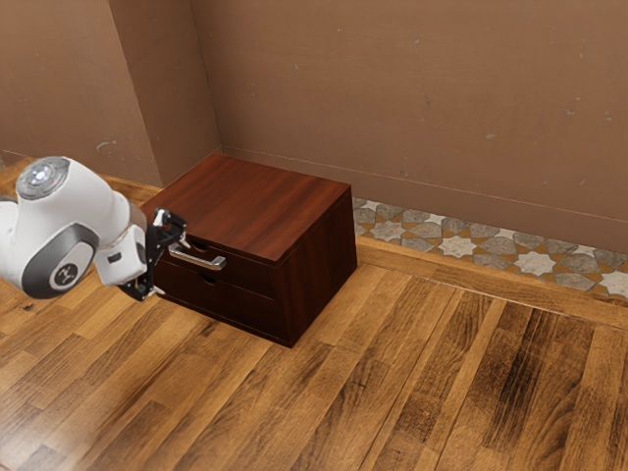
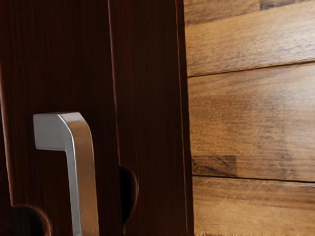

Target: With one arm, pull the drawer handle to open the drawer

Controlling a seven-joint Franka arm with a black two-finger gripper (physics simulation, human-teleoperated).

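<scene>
A dark brown wooden cabinet (image 1: pixel 257 201) stands on the floor by the wall, with two drawer fronts on the side that faces my arm. The upper drawer (image 1: pixel 231 267) carries a silver bar handle (image 1: pixel 199 260). My black gripper (image 1: pixel 174 238) is right at the end of that handle on the exterior view's left, touching or nearly touching it. The wrist view has the handle (image 2: pixel 74 162) close up, running under my hand against the dark drawer front (image 2: pixel 54 59). The upper drawer front sits about flush with the cabinet.
The cabinet sits in a room corner on a wood plank floor (image 1: pixel 412 383). Brown walls (image 1: pixel 412 88) rise behind it, and a strip of patterned tiles (image 1: pixel 491 245) runs along the far wall. Open floor lies in front of the drawers.
</scene>
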